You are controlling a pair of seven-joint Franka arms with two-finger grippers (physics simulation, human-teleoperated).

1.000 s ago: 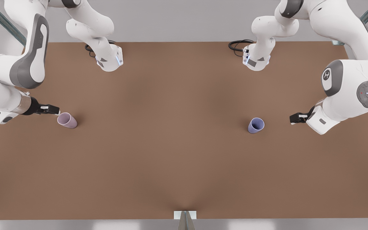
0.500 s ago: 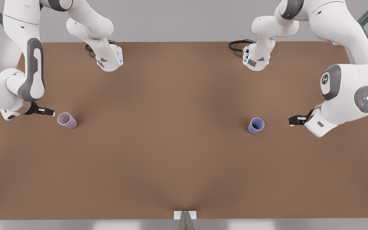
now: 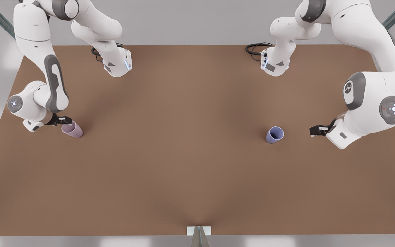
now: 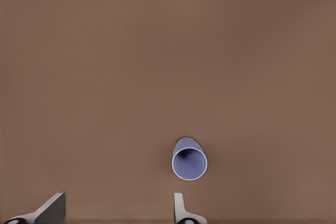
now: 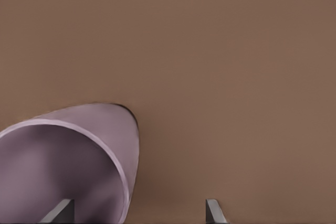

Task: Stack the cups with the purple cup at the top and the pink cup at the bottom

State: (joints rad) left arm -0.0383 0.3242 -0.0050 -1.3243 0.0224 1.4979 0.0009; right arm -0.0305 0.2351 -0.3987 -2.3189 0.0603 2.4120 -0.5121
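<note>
Where the brown bench (image 3: 197, 164) runs toward the front view's left edge, stands upright the pink cup (image 3: 72, 130), right gripper (image 3: 66, 120) at its rim, fingers (image 5: 214, 211) spread wide, one inside the mouth, one outside, grasping nothing. Toward the front view's right edge, stands upright the purple cup (image 3: 274, 134), left gripper (image 3: 315, 130) near it but apart, bare bench between. Cups well apart, nothing between them. From the left wrist view, seen the purple cup's hollow inside (image 4: 189, 161) and released, parted fingers (image 4: 180, 209). Near the far edge, coiled black cables (image 3: 256, 48) beside both arm bases.
</note>
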